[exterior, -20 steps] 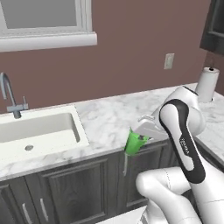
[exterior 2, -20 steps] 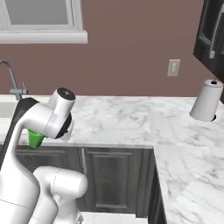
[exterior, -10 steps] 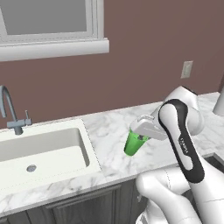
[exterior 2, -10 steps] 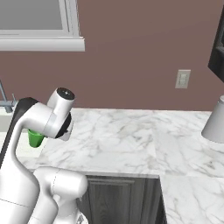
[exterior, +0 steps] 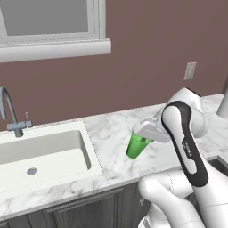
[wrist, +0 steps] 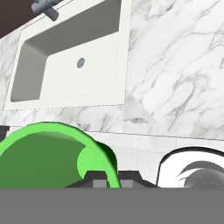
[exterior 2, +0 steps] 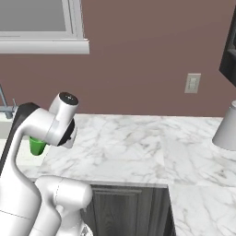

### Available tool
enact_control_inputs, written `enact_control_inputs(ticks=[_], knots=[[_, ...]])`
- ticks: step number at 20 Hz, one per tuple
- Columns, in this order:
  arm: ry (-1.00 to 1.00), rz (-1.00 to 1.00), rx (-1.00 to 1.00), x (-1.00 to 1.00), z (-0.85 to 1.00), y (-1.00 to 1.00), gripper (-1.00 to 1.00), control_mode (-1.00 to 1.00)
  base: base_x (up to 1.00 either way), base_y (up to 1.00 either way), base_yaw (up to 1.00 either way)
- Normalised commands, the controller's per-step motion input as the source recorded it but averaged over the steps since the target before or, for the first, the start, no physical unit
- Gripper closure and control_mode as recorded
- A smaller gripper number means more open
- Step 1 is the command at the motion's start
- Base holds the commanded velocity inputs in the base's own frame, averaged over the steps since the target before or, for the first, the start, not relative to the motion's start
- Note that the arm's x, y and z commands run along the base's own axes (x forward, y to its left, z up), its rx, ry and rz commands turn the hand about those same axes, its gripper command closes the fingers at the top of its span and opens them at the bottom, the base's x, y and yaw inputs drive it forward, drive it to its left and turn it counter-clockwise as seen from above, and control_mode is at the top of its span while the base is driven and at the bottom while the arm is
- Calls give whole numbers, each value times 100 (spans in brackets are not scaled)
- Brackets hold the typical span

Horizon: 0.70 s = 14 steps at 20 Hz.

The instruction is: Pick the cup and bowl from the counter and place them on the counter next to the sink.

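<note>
Holding the green cup (exterior: 136, 145) in my claw (exterior: 143, 139), I have it in front of the white marble counter (exterior: 116, 129), tilted, with its narrow bottom pointing down and toward the sink (exterior: 42, 149). My fingers are clamped on the rim of the cup; in the hand view the cup (wrist: 48, 155) is very close, with the dark fingertips (wrist: 98, 179) at its rim. From the left base view the cup appears against the strip of counter just to the right of the sink, not touching the marble. From the right base view I see a small green part of the cup (exterior 2: 37, 145) behind my own white arm, which covers the rest of it.

The sink is a white basin set into the counter, with a small round drain (exterior: 31, 171) in its floor. A grey curved faucet (exterior: 9, 111) stands at its back edge, on the far left, well apart from the cup. In the hand view the sink (wrist: 70, 57) lies ahead of my claw, and bare marble is between us.

Behind the counter there is a brown wall with a white window sill (exterior: 53, 50) above the sink and a pale outlet plate (exterior: 190, 71) further right. On the right part of the counter stands a white rounded object (exterior 2: 227, 130), partly cut by the picture edge; I cannot tell what it is. Dark grey cabinets (exterior 2: 124, 207) are below the counter.
</note>
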Motion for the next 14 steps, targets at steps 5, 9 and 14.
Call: enact_control_inputs(ticks=[5, 9, 14], knots=[[0, 0, 0, 0, 0, 0, 100, 100, 0, 0, 0], [0, 0, 0, 0, 0, 0, 100, -100, 0, 0, 0], [0, 0, 0, 0, 0, 0, 100, -100, 0, 0, 0]])
